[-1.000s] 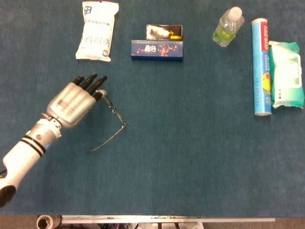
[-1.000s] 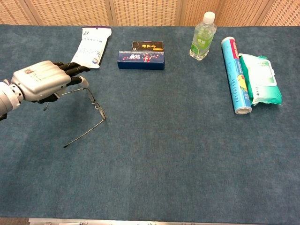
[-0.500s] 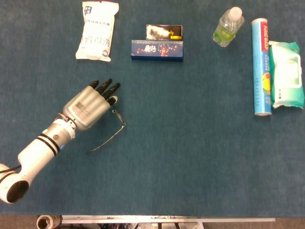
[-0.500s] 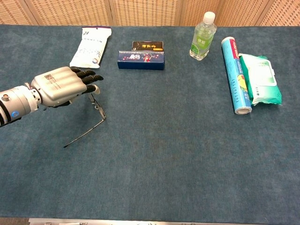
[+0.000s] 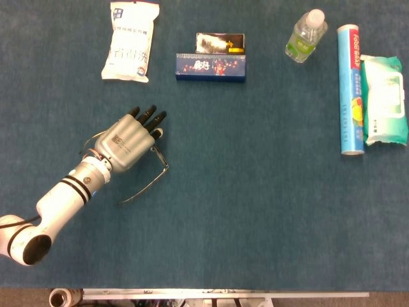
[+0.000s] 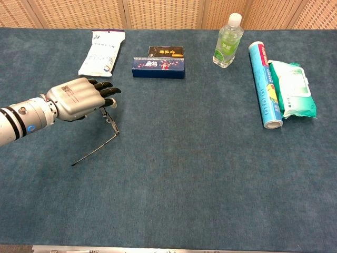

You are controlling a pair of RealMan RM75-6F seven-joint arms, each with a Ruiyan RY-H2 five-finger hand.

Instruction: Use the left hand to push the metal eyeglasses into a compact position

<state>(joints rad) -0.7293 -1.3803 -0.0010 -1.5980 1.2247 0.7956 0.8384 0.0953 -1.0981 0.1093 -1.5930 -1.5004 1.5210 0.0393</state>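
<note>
From the head view, a dark blue-green cloth covers the worktop [image 5: 255,211], with a strip of metal rail along its near edge. The left hand [image 5: 128,141] lies palm down left of centre, its fingers [image 5: 150,117] straight and close together, holding nothing. It covers part of the one pair of metal eyeglasses [image 5: 150,176], whose front shows just beside the fingertips; one thin arm runs out toward the near left, and a little wire shows behind the wrist. Along the far edge sit one white packet [image 5: 130,41], one blue box [image 5: 211,66] with one black box [image 5: 220,42] touching behind it, one water bottle [image 5: 306,35], one blue roll [image 5: 350,89] and one pack of wipes [image 5: 383,99] touching the roll.

From the chest view, woven tan panels [image 6: 163,13] back the worktop. The left hand sits over the eyeglasses' far end, whose open arm slants toward the near left. The same six things line the far edge. The right hand shows in neither view.
</note>
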